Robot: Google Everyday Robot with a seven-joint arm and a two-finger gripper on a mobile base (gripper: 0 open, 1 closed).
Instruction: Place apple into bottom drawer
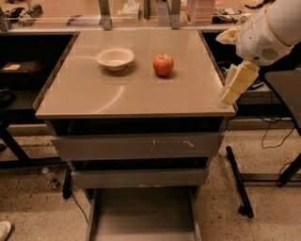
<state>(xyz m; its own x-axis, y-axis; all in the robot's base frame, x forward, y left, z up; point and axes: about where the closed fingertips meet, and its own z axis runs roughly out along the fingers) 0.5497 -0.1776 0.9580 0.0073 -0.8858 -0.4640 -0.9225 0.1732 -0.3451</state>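
The red-orange apple (163, 64) stands on the cabinet top (141, 94), right of centre toward the back. The bottom drawer (141, 212) is pulled out at the bottom of the view; its grey floor shows nothing in it. My gripper (225, 99) hangs from the white arm (270, 28) at the right, pointing down and left over the cabinet top's front right corner. It is well to the right of the apple and nearer the front, and holds nothing that I can see.
A cream-white bowl (114, 58) sits left of the apple. The scratched upper drawer (136, 147) and the middle drawer (138, 178) stand slightly out. Black table legs (240, 181) stand on the right, and a shelf with clutter (202, 9) runs behind.
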